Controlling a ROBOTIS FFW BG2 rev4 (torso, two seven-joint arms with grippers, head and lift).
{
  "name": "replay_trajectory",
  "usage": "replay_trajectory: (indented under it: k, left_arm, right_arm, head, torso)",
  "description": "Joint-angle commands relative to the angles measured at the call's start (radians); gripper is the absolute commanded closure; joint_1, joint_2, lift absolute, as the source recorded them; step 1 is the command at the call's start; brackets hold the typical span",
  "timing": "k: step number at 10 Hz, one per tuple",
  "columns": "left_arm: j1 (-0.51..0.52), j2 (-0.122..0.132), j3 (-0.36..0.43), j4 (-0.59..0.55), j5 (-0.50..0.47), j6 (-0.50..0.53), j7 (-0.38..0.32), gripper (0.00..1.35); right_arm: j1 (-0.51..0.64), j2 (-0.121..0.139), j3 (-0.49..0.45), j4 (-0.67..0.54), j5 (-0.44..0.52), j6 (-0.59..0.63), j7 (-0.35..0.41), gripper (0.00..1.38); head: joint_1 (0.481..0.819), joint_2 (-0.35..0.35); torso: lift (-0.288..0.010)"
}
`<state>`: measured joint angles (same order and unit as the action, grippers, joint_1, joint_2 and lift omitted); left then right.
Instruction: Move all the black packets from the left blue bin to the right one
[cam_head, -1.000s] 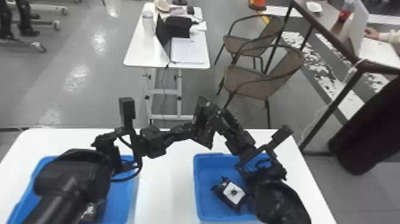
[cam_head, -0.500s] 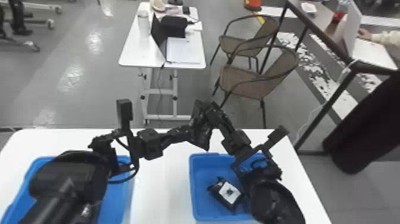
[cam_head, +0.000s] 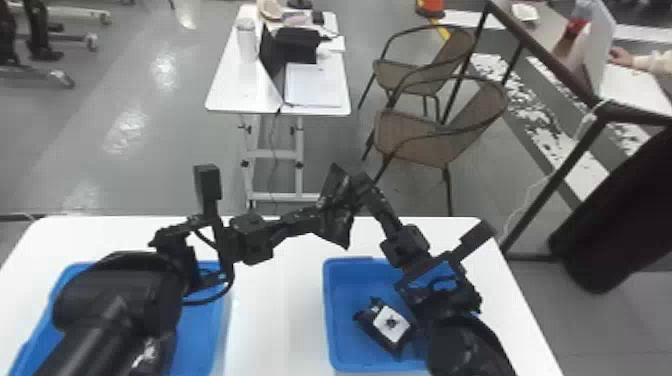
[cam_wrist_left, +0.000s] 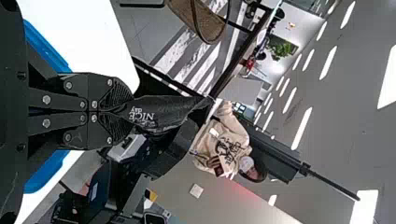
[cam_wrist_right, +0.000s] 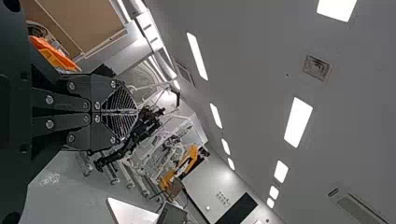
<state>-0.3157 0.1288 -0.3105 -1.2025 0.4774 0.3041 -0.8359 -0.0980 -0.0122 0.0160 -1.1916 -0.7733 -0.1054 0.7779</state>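
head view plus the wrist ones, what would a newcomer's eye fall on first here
Probably the black left arm and right arm, nearly meeting above the white table. Where they meet, the left gripper holds a dark packet. Next the eye would likely drop to the black packet with a white label, lying in the bright blue right bin.

Smooth plastic forms the left blue bin (cam_head: 205, 345) and right blue bin (cam_head: 328, 315). The black packet (cam_head: 372, 330) in the right one looks creased, faintly shiny. The surface (cam_head: 272, 310) is smooth, the floor (cam_head: 130, 135) glossy, the nearer chair (cam_head: 410, 142) woven-looking and matt.
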Motion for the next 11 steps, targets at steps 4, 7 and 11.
replay_trajectory:
  k: [4,7,11]
  left_arm:
    - [0.015,-0.012,-0.006,0.011,0.024,0.039,0.032,0.71]
    - [0.06,-0.003,0.036,0.011,0.018,0.078,0.043,0.12]
    - [0.256,0.106,0.194,-0.184,0.11,0.061,0.12,0.2]
  right_arm:
    - [0.001,0.013,-0.022,0.015,0.008,-0.094,-0.009,1.28]
    - [0.026,0.013,-0.091,0.01,0.011,-0.096,-0.023,1.28]
    - [0.21,0.013,-0.14,-0.071,0.011,-0.005,-0.109,1.28]
  head:
    - [0.695,-0.165]
    - [0.695,-0.193]
    - [0.695,-0.179]
  torso:
    - [0.0]
    - [0.0]
    - [0.0]
